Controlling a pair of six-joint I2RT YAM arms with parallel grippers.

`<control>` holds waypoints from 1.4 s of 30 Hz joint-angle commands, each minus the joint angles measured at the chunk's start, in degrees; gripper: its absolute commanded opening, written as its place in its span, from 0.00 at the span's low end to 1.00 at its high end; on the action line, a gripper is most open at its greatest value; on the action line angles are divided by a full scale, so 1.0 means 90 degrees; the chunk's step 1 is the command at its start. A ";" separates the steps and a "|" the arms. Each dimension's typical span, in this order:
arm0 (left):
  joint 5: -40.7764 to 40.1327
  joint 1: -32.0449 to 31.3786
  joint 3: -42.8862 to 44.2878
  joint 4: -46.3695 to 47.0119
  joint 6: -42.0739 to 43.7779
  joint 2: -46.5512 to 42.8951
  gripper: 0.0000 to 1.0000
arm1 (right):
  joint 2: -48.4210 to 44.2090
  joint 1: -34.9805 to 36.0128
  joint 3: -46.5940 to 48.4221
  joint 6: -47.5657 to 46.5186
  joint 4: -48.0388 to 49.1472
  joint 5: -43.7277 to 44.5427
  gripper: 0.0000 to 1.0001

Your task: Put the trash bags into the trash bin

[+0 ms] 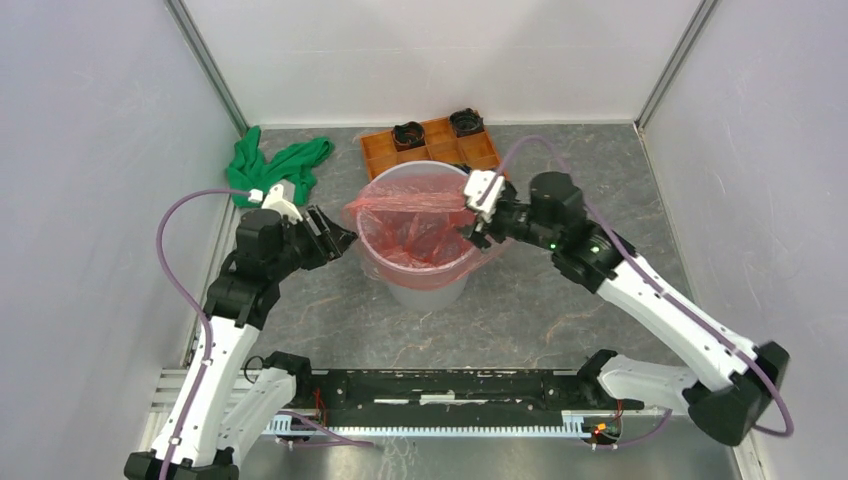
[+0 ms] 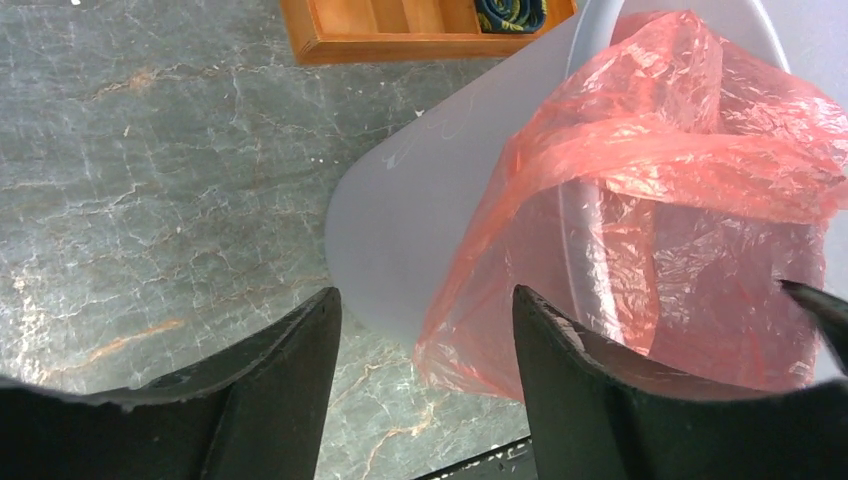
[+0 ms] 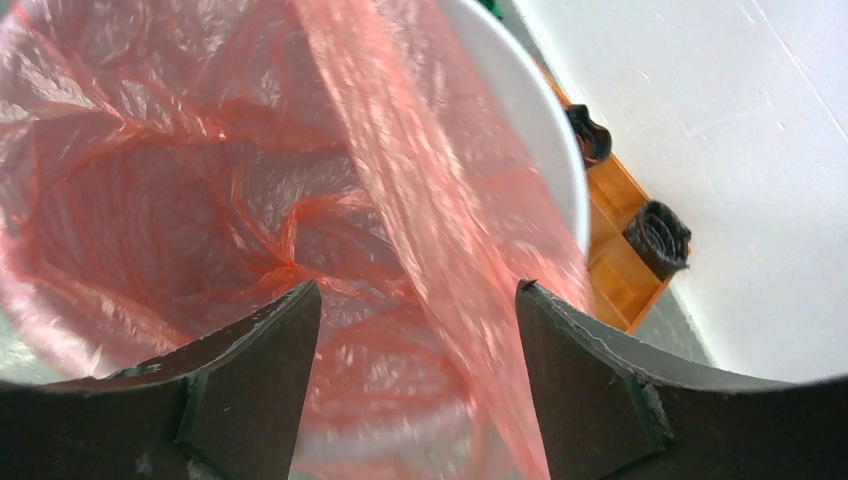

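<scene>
Top external: trash bag drapes inside trash bin; left jaws, right jaws both wide apart.

Green cloth on grey marbled table; orange tray with two dark rolls.

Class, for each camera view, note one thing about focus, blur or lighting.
Top external: even, soft light, trash bin sharp. Left wrist: trash bag wrinkles crisp, left gripper fingers dark silhouettes. Right wrist: nearest strip of bag blurred, white wall nearly washed out.
</scene>
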 commanded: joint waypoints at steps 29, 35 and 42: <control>0.0360 0.0031 -0.0502 0.2266 0.0097 0.0703 0.26 | 0.2987 -0.0852 0.2529 0.0932 0.1197 -0.1034 0.33; 0.0378 0.0030 -0.0480 0.2433 0.0088 0.1007 0.13 | 0.3564 -0.1238 0.2988 0.1436 0.1326 -0.1577 0.32; 0.0075 0.0025 -0.0410 0.2404 0.0069 0.1341 0.02 | 0.4252 -0.1546 0.3314 0.1935 0.1557 -0.2092 0.27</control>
